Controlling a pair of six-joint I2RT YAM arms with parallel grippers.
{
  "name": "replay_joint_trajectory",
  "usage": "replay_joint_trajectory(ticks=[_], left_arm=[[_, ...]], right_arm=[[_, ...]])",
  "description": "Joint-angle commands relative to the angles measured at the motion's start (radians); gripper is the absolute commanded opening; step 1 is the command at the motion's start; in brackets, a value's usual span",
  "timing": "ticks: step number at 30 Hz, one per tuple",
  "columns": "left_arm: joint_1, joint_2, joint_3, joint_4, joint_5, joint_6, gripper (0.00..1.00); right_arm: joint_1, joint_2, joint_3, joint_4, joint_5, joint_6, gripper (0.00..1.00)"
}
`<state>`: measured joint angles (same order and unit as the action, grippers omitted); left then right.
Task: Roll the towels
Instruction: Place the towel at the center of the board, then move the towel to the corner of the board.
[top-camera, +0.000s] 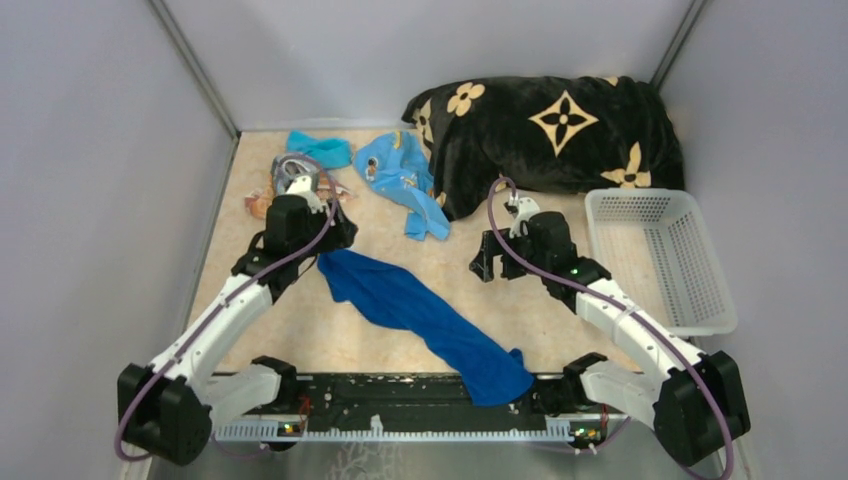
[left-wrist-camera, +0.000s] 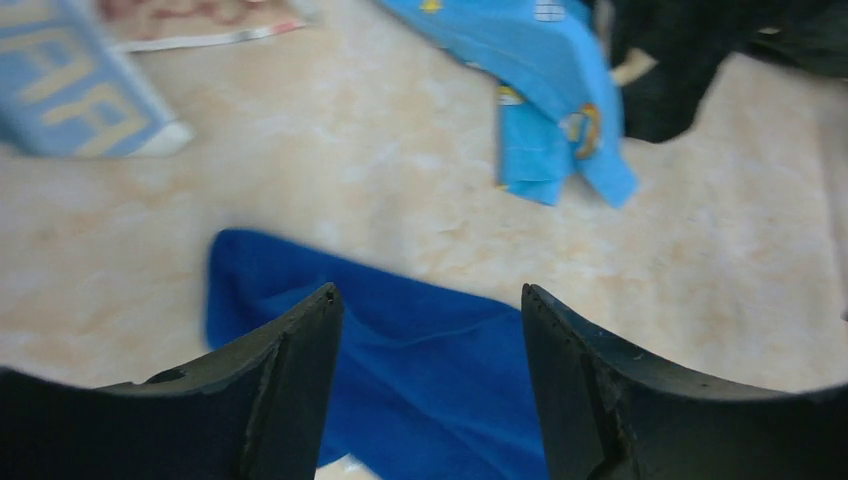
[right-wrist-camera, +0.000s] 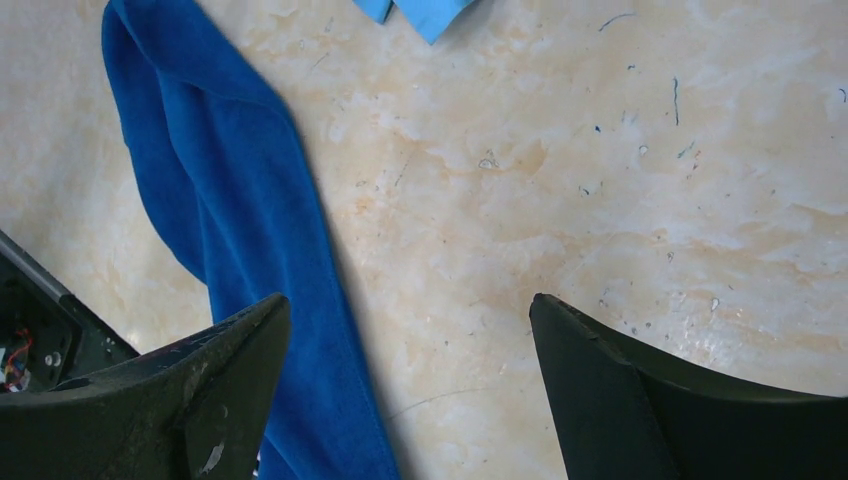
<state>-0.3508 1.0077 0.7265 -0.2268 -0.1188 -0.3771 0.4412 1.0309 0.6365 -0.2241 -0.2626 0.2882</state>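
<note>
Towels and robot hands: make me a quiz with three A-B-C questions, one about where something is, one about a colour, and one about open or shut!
1. Where does the white basket sit?
A. At the right side of the table
B. At its left side
C. In its middle

2. What colour is the long towel in the middle?
A. Red
B. Dark blue
C. Yellow

3. How are the left gripper and the right gripper?
A. Shut on a towel
B. Out of sight
C. Open, holding nothing

Answers: 1 A, it stands by the right edge in the top view; 2 B, it shows deep blue in every view; 3 C, both wrist views show jaws wide apart, gripping nothing.
</note>
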Motion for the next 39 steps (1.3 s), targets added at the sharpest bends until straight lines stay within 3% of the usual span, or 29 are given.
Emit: replay_joint_trajectory(ticks=[1, 7, 14, 20, 26, 28, 33, 39], left_arm=[[-0.013, 0.147, 0.099, 0.154, 0.373, -0.01, 0.74], [-0.11, 0.476, 0.217, 0.308, 0.512, -0.071, 0.78], [-0.09, 0.788, 0.375, 0.453, 0.536, -0.101, 0.81], [0.001, 1.052, 0.649, 0.42, 0.537, -0.063, 0.81], [0.133, 1.311, 1.079, 0.266, 0.514, 0.005, 0.81], [0.182, 1.335, 1.164, 0.228, 0.499, 0.019, 0.81], [0.238, 1.204, 1.139, 0.193, 0.458, 0.104, 0.82], [0.236, 0.896, 0.671, 0.274, 0.434, 0.066, 0.83]], right_arm=[[0.004, 0.0, 0.052, 0.059, 0.025, 0.014, 0.9], [0.004, -0.017, 0.009, 0.036, 0.043, 0.002, 0.9], [0.005, -0.028, 0.0, 0.016, 0.056, -0.014, 0.91], [0.005, -0.012, 0.006, 0.009, 0.063, -0.024, 0.91], [0.005, -0.009, 0.019, 0.003, 0.065, -0.025, 0.91], [0.006, -0.017, 0.021, 0.0, 0.066, -0.027, 0.91], [0.005, -0.039, 0.017, -0.005, 0.064, -0.03, 0.91], [0.005, -0.044, 0.02, 0.001, 0.04, -0.017, 0.91]])
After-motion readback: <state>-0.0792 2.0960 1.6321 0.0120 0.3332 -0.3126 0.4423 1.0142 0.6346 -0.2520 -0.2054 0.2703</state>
